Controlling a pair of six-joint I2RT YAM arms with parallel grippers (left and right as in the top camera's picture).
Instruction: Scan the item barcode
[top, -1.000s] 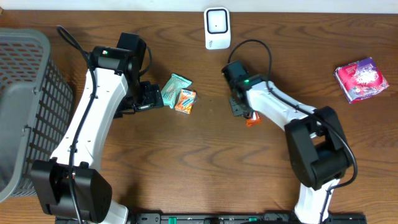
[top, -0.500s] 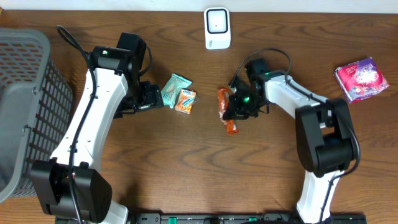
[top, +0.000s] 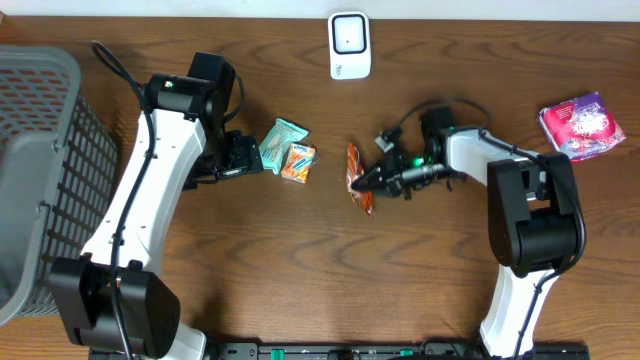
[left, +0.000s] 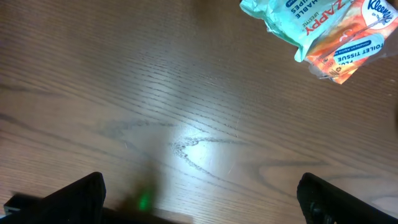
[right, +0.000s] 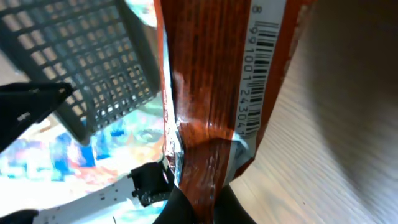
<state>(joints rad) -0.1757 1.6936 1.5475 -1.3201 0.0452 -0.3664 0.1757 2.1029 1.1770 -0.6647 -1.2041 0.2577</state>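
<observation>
Orange packet (top: 358, 178) is pinched partway along its length between the two fingers (right: 178, 211) of the right gripper (top: 374, 179), which are pressed tight together on it. From the wrist part of the orange packet stands straight out ahead of the fingertips, and its barcode (right: 260, 68) runs down one long edge, facing that camera. Seen from above, the right arm lies low across the table (top: 330, 270) and points toward the robot's left, so the packet sits at the very tip of the gripper, near the middle of the table. Whether it clears the wood I cannot tell.

A little farther that way, between the two grippers, a teal wipes pack (top: 283, 138) and an orange tissue pack (top: 298, 161) lie touching each other. They sit just ahead of the left gripper (top: 250, 158), whose fingers (left: 68, 198) are spread wide over bare wood with nothing between them.

Beyond the right gripper, away from the arm bases, a white scanner (top: 349, 45) stands at the far edge, well apart from the packet. Behind that gripper, to the robot's right, lies a pink packet (top: 581, 126). Farthest off, behind the left arm, a grey basket (top: 40, 180) stands at the left end.
</observation>
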